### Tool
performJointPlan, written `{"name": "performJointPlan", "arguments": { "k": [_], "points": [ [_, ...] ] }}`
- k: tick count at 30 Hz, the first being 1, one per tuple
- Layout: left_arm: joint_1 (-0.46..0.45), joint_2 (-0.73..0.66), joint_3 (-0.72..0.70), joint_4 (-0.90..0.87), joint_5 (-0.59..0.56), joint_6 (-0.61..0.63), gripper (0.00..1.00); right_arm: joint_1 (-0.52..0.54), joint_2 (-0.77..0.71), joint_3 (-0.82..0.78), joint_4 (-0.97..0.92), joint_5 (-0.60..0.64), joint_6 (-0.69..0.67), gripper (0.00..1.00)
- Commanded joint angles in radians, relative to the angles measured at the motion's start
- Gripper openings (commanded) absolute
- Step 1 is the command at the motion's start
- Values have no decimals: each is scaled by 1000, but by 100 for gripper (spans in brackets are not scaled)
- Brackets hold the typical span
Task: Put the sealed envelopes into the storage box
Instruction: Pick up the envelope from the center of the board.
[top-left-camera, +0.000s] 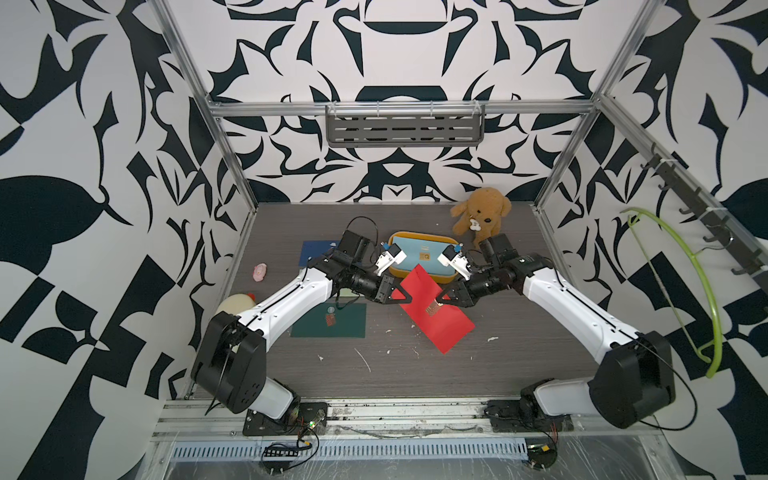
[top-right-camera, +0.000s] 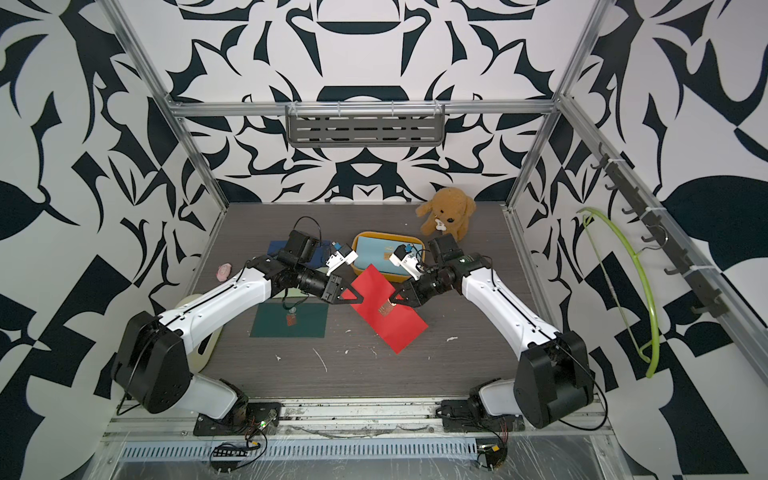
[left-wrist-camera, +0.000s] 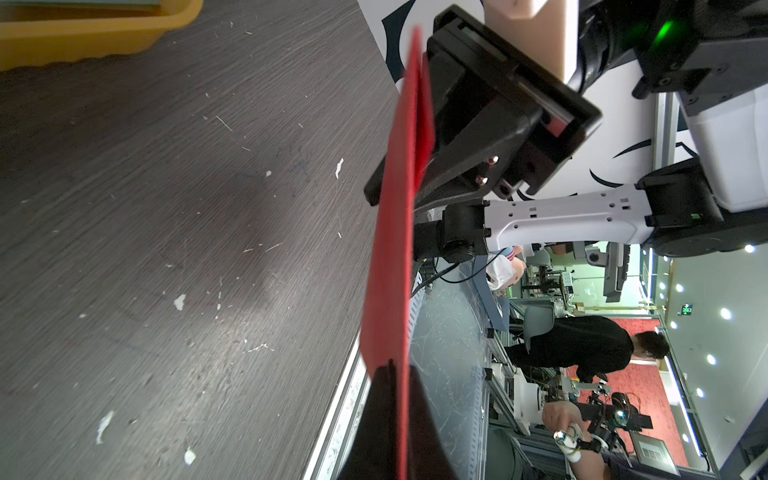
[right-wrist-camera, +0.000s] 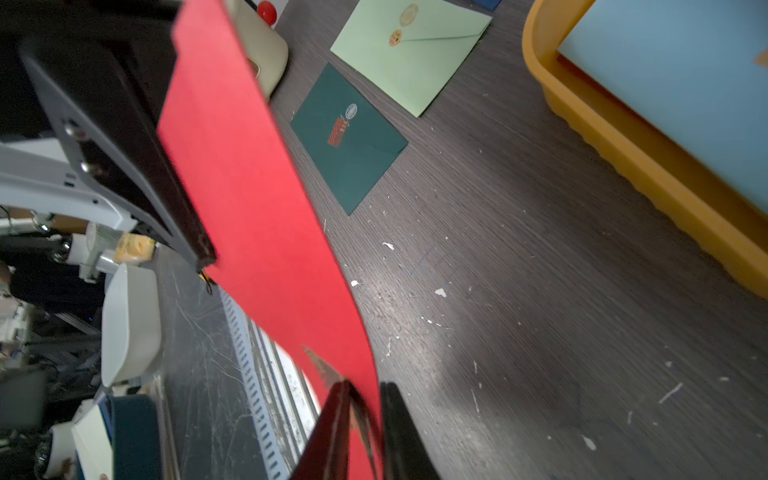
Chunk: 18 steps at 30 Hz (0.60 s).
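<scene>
— Claws, what have they got?
— The left claw (top-left-camera: 405, 294) is clamped tight on one edge of the red envelope (top-left-camera: 432, 316); the right claw (top-left-camera: 443, 296) is closing on the opposite edge. The envelope hangs above the desk (top-left-camera: 415, 370), just before the storage box (top-left-camera: 422, 235).
— And elsewhere?
— A light blue envelope (top-left-camera: 419, 254) lies inside the box, and a dark green envelope (top-left-camera: 332, 322) lies on the desk.

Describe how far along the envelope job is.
Done: a light blue envelope lies in the storage box. In hand: the left tool grips the red envelope above the table, and the right tool is closing on it. Remaining: the dark green envelope, light green envelope and navy envelope lie on the table.
</scene>
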Motion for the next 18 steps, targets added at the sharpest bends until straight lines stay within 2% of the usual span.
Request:
{"name": "performJointPlan", "arguments": {
  "k": [1, 2, 4, 7, 10, 14, 18],
  "points": [
    [3, -11, 0, 24, -62, -1, 4, -20, -14, 1, -6, -15, 13, 13],
    [3, -8, 0, 12, -101, 1, 7, -29, -18, -4, -1, -7, 20, 12],
    [5, -2, 8, -8, -204, -8, 26, -45, -23, -11, 3, 21, 36, 8],
    [15, 6, 18, -19, -398, -55, 42, -72, -21, -16, -5, 52, 54, 3],
    [26, 27, 52, -36, -543, -113, 44, -81, -23, -14, -12, 75, 69, 1],
    [42, 101, 115, -49, -632, -183, 44, -80, -34, -7, -5, 121, 111, 0],
    [45, 197, 206, -73, -780, -278, 46, -80, -31, 21, -33, 212, 151, 0]
  ]
}}
